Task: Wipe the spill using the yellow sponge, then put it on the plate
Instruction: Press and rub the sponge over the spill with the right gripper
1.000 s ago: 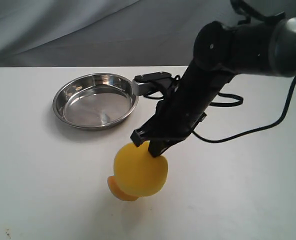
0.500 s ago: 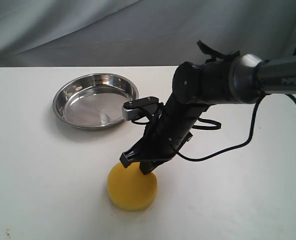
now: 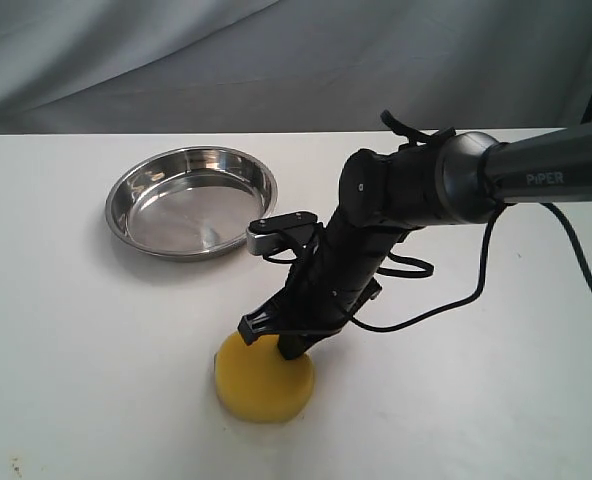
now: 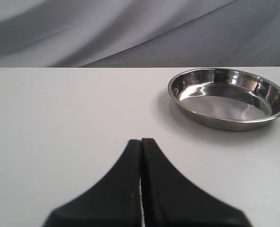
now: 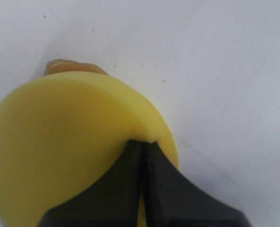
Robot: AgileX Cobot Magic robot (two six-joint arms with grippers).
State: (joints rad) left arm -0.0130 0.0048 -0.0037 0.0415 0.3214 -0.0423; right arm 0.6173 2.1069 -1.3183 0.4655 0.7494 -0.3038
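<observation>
**Right hand** (image 3: 276, 342) clamped on the edge of the sponge (image 3: 264, 380). A second ago I held the sponge raised and tilted; it now lies flat on the counter (image 3: 76, 350), directly under the fingertips. I judge the wiping begun but not finished: in the right wrist view an amber sliver of the spill (image 5: 71, 67) shows just past the sponge's far edge. The sponge is a thick yellow disc, dented where it is pinched. Well beyond the hand stands the plate (image 3: 267, 190), with nothing in it. **Left hand** (image 4: 141, 142): tips together, holding nothing.
</observation>
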